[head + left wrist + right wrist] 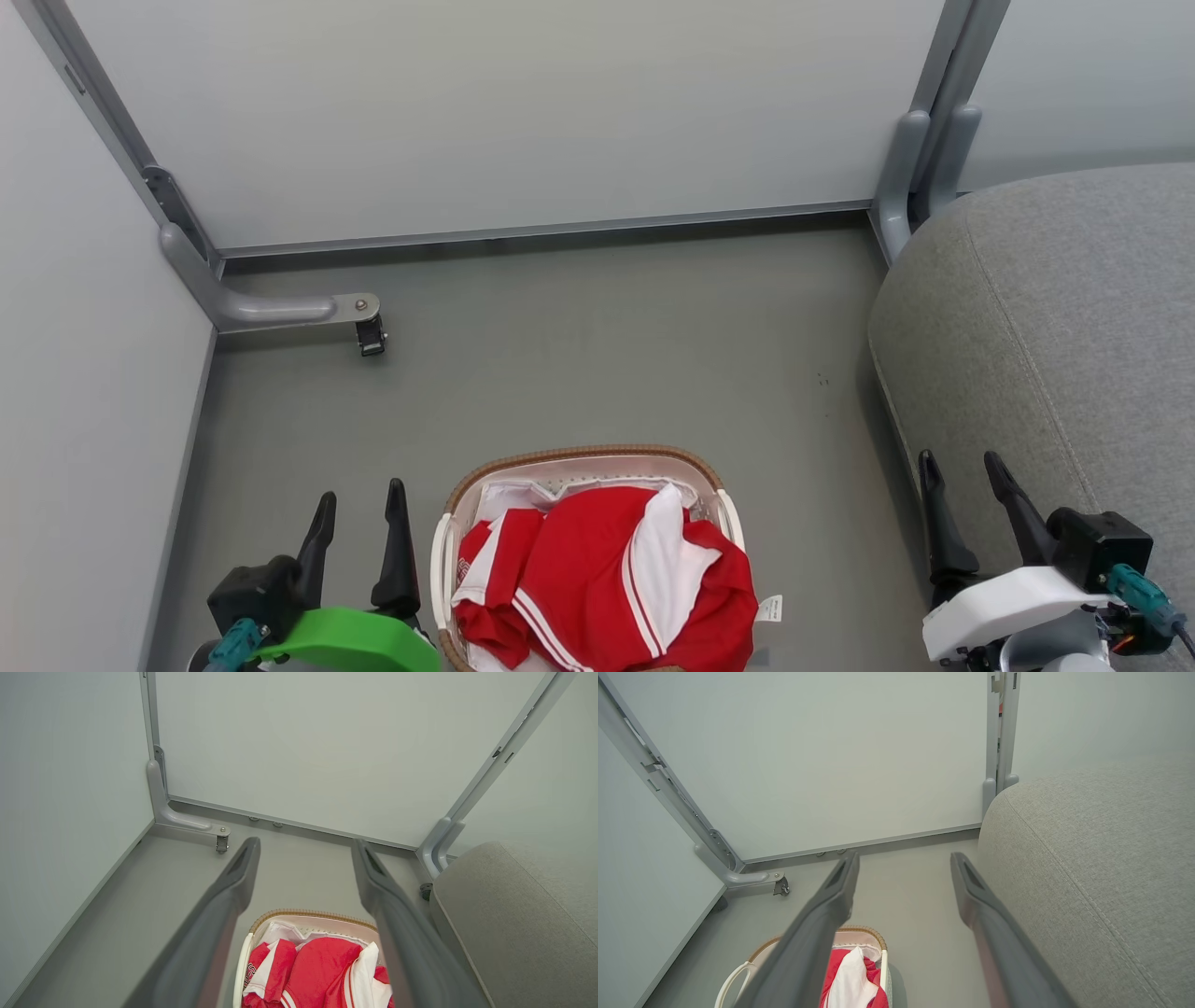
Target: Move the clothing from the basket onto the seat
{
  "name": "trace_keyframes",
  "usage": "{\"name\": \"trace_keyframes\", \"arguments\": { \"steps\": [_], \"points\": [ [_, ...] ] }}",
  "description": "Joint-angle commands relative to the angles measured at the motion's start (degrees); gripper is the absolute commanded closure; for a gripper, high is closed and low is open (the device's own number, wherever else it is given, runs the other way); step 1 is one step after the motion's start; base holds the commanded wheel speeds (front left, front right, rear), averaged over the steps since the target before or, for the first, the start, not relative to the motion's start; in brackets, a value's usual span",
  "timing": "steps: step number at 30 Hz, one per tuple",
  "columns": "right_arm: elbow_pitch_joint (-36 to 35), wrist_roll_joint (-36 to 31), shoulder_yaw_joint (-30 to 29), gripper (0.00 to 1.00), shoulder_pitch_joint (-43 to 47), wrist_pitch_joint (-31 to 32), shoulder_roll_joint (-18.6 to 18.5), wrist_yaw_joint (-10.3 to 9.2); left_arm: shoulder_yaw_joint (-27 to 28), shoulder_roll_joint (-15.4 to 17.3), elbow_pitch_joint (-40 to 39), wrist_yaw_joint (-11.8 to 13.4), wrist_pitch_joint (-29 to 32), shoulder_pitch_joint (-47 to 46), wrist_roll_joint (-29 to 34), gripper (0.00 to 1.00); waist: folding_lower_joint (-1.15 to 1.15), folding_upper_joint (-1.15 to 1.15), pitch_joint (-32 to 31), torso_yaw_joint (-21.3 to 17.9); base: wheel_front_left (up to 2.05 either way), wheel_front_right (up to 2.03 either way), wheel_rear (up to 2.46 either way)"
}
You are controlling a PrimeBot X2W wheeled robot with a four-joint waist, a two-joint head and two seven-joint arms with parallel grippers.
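Red clothing (607,579) with white panels and thin stripes is heaped in the oval white basket (579,457) with a brown woven rim, low in the middle of the head view. The heap (322,970) also lies between my left fingers, and a part of it (852,975) peeks past my right ones. The grey seat (1055,345) fills the right side. My left gripper (359,509) stands open just left of the basket, holding nothing. My right gripper (962,476) stands open over the seat's front edge, also holding nothing.
Pale partition walls close the space at the back and left. A grey metal foot with a caster (369,336) juts onto the floor at the back left. Another grey post (910,177) stands behind the seat's corner. Grey floor (607,345) stretches beyond the basket.
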Motion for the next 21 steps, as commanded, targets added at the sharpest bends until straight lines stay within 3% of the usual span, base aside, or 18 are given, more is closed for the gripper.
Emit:
{"name": "trace_keyframes", "arguments": {
  "steps": [1, 21],
  "points": [
    [0.02, -1.41, 0.09, 0.00, 0.05, -0.59, -0.33, 0.02, -0.09, 0.42, 0.16, 0.32, -0.46, 0.40, 1.51, 0.00, 0.00, 0.00, 0.00, 0.02, 0.00, 0.00, 0.00],
    [0.39, -9.80, 0.12, 0.00, 0.61, -2.66, -0.44, 0.02, -1.50, 0.47, 2.81, 1.72, -2.61, 0.81, 7.42, 0.00, 0.00, 0.00, -0.32, 0.38, 0.00, 0.00, 0.00]
  ]
}}
